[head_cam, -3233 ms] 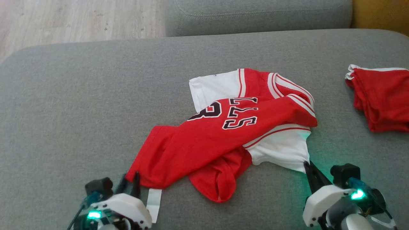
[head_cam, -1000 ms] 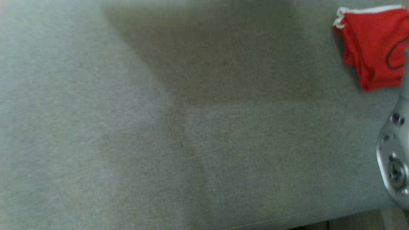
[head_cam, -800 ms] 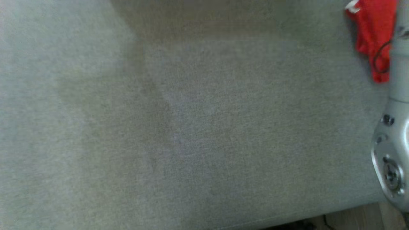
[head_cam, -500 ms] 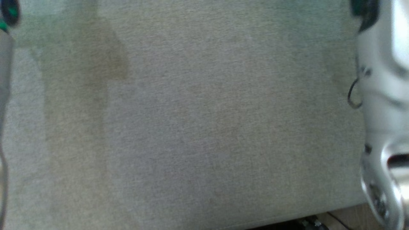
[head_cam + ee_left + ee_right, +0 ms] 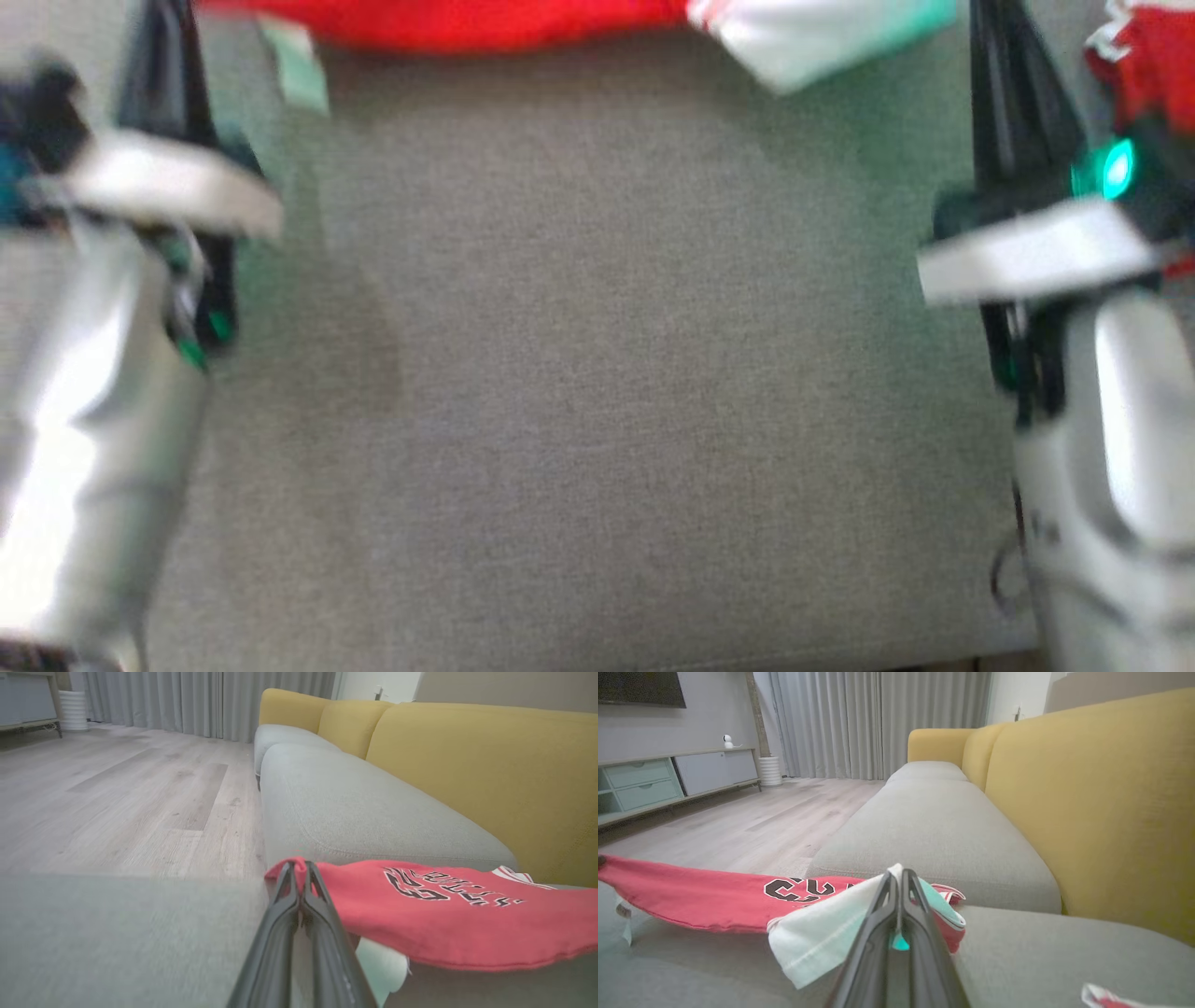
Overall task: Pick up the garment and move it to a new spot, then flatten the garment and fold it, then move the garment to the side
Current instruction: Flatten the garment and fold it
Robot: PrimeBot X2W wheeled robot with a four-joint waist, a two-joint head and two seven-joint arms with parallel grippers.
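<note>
Step one in hand: garment pinched at two points and held over the sofa seat.
Head view (blurred): left pincer (image 5: 170,65) and right pincer (image 5: 1016,89) point up-frame, well apart. The red-and-white garment (image 5: 467,21) spans between them along the top edge, above bare grey sofa seat (image 5: 607,373). A second red garment (image 5: 1153,65) lies just beside the right pincer. Left wrist view: fingers clamped together on a red corner of the garment, and the lettered panel sags off to the right, apparently clear of the cushion. Right wrist view: fingers clamped on a white fold, with red cloth stretching away left. Judgement: garment not yet set down at its new spot. The next move calls for lowering both ends together and keeping the cloth taut so it lands flat, clear of the second red garment.
</note>
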